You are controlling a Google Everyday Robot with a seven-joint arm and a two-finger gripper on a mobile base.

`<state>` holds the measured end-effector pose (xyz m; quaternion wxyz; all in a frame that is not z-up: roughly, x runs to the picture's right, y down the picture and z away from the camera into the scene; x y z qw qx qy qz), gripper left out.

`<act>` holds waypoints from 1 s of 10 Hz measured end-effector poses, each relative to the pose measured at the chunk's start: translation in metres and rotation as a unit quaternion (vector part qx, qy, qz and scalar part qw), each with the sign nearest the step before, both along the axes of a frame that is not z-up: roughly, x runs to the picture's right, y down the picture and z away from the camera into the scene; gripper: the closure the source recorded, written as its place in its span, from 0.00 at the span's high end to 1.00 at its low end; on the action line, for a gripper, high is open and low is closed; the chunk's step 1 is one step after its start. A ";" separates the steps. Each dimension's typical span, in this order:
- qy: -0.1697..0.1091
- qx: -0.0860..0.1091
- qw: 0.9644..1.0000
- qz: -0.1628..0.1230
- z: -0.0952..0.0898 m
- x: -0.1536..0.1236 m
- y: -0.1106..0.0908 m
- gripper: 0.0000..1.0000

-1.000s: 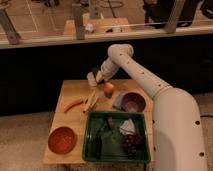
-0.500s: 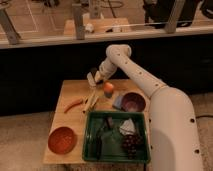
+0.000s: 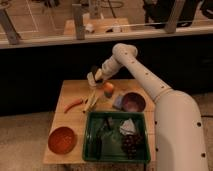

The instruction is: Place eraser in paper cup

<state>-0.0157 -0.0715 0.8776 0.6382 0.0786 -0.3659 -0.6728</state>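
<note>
My gripper (image 3: 93,76) hangs over the far edge of the wooden table (image 3: 70,120), left of the middle, on the end of the white arm that comes in from the right. A small whitish shape right at the gripper looks like the paper cup (image 3: 91,81); it is partly covered by the gripper. A small dark bit shows at the gripper's top, and I cannot tell whether it is the eraser. I cannot make out the eraser anywhere else on the table.
An orange fruit (image 3: 108,89) sits just right of the gripper. A purple bowl (image 3: 133,102) and a grey-blue flat thing (image 3: 118,102) lie further right. A red pepper (image 3: 73,104), a pale yellow stick (image 3: 91,100), an orange bowl (image 3: 62,140) and a green bin (image 3: 92,135) holding grapes are nearer.
</note>
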 end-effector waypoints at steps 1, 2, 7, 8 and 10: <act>-0.027 -0.024 0.998 0.047 -0.012 0.009 -0.003 0.00; -0.037 -0.034 0.996 0.069 -0.018 0.016 -0.005 0.00; -0.048 -0.041 0.994 0.084 -0.023 0.017 -0.007 0.00; -0.048 -0.041 0.994 0.084 -0.023 0.016 -0.007 0.00; -0.048 -0.042 0.994 0.083 -0.023 0.016 -0.006 0.00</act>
